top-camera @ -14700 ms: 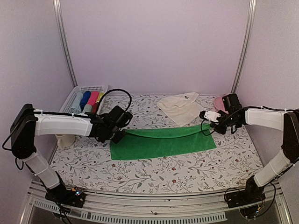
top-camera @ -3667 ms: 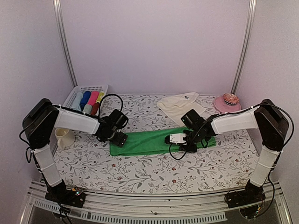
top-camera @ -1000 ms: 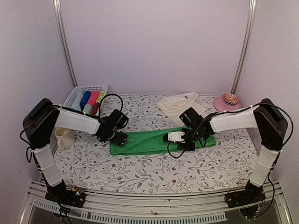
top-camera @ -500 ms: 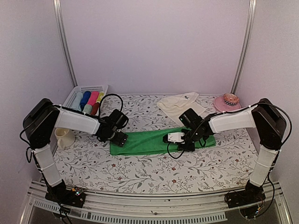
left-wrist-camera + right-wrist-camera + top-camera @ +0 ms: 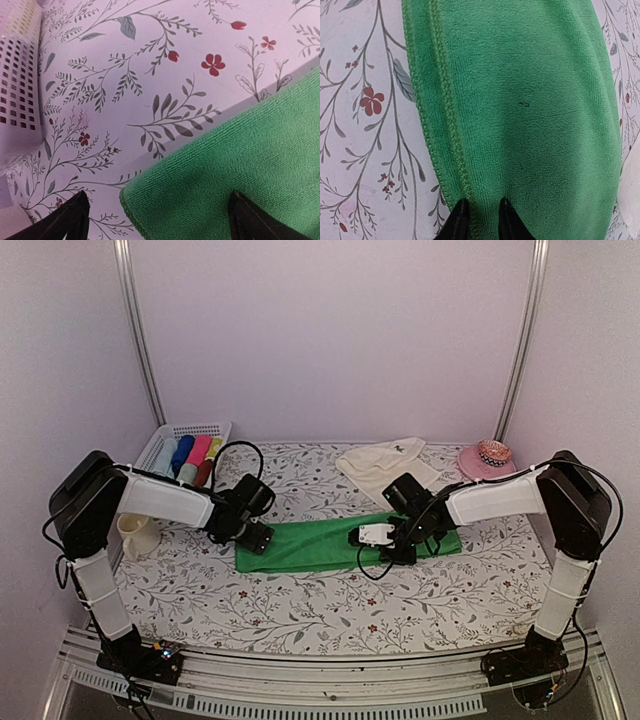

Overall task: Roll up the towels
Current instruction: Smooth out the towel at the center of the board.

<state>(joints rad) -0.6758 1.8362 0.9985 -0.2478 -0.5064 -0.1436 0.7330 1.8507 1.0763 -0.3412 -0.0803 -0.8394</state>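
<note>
Soft, even, slightly pink light fills every view, leaving only faint shadows on the worktop [image 5: 330,610]. The overhead view bows slightly at its edges.

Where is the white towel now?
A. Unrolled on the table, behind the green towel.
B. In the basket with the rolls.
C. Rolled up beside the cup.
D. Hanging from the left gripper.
A: the white towel lies crumpled on the table, just behind the green towel.
</note>
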